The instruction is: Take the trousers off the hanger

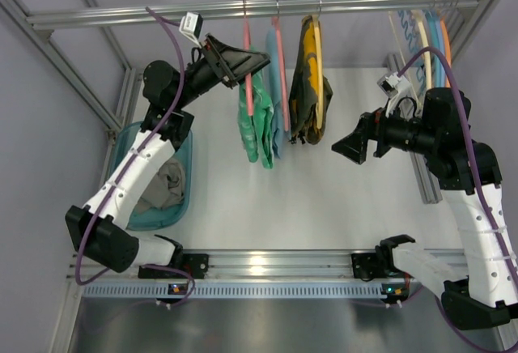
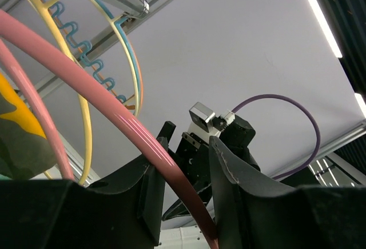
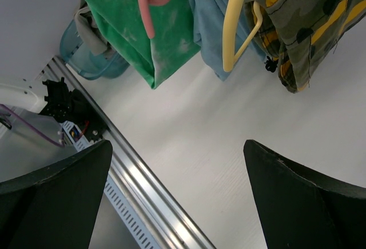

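1. Two arms stand at the near edge of the white counter (image 1: pixel 324 199), with one metal rail (image 1: pixel 324 3) running across above it.
2. Three garments hang on the rail: the green trousers (image 1: pixel 257 126) with pale mottling, one light blue garment (image 1: pixel 275 118) just beside them, and one yellow-and-black camouflage garment (image 1: pixel 307 86) further right.
3. A bunch of bare hangers (image 1: pixel 429 45) in cream, blue and orange crowds the rail's right end. They overlap too much for a sure count.
4. One teal basket (image 1: pixel 188 183) sits on the counter by the left arm, with a greyish cloth (image 1: pixel 166 187) in it.
5. The trousers are draped over the salmon-pink hanger (image 1: pixel 248 86), the leftmost of the three, and hang down clear of the counter.
6. The left pincer (image 1: pixel 255 63) is raised to the rail and clamped on the hanger's pink upper arm. In the left wrist view the bar runs between its two fingers, touching both. The trousers hang just below that grip.
7. The right pincer (image 1: pixel 344 149) is spread wide and holds nothing. It points toward the garments from the right, with the camouflage garment and the light blue garment between it and the trousers.
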Available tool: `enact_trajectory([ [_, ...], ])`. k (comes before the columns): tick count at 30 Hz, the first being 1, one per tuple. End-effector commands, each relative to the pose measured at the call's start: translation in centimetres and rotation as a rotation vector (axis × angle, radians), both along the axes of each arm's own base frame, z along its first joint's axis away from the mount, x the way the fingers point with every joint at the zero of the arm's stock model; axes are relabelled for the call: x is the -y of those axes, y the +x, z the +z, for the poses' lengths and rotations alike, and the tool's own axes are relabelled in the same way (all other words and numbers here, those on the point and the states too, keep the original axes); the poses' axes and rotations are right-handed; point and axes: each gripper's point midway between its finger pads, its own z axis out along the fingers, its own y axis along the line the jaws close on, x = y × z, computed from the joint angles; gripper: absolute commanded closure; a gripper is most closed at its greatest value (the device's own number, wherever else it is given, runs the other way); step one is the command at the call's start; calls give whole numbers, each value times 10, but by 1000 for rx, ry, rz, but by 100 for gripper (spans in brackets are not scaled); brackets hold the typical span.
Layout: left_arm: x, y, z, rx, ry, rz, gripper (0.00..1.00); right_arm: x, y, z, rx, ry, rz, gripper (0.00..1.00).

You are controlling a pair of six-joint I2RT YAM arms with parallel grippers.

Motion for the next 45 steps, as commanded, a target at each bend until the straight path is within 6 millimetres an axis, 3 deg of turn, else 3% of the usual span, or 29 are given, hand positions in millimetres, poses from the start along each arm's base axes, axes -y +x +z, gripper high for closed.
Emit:
enact_trajectory([
  [1, -25, -39, 91, 361, -119, 79, 80, -4, -1, 16, 77, 19, 18, 1],
  [6, -27, -50, 99, 408, -112, 74, 81, -4, -3, 20, 82, 27, 25, 1],
  [10, -30, -59, 84, 397, -95, 75, 84, -8, -5, 32, 94, 56, 41, 1],
  [11, -27, -53, 64, 357, -72, 72, 85, -9, -3, 36, 103, 65, 40, 1],
  [13, -30, -67, 52, 386, -50, 82, 90, -10, -2, 44, 111, 85, 35, 1],
  [14, -27, -64, 31, 354, -26, 80, 92, -12, 0, 51, 134, 97, 35, 1],
  [18, -34, -89, 14, 428, 18, 86, 99, -15, 11, 76, 203, 143, 17, 1],
  [22, -37, -105, -7, 511, 75, 87, 100, -26, 21, 108, 244, 197, 29, 1],
  [26, -41, -111, -20, 593, 115, 135, 100, -40, 34, 118, 279, 177, 61, 1],
  [30, -38, -95, -8, 552, 91, 158, 100, -61, 39, 113, 289, 135, 124, 1],
  [31, -39, -94, 5, 547, 68, 158, 100, -63, 40, 112, 287, 130, 124, 1],
  [36, -29, -70, 33, 435, -5, 125, 100, -64, 40, 110, 288, 112, 124, 1],
  [42, -35, -84, 79, 538, -85, 122, 100, -62, 39, 107, 287, 104, 120, 1],
  [45, -40, -91, 92, 587, -97, 148, 100, -62, 39, 107, 289, 105, 121, 1],
])
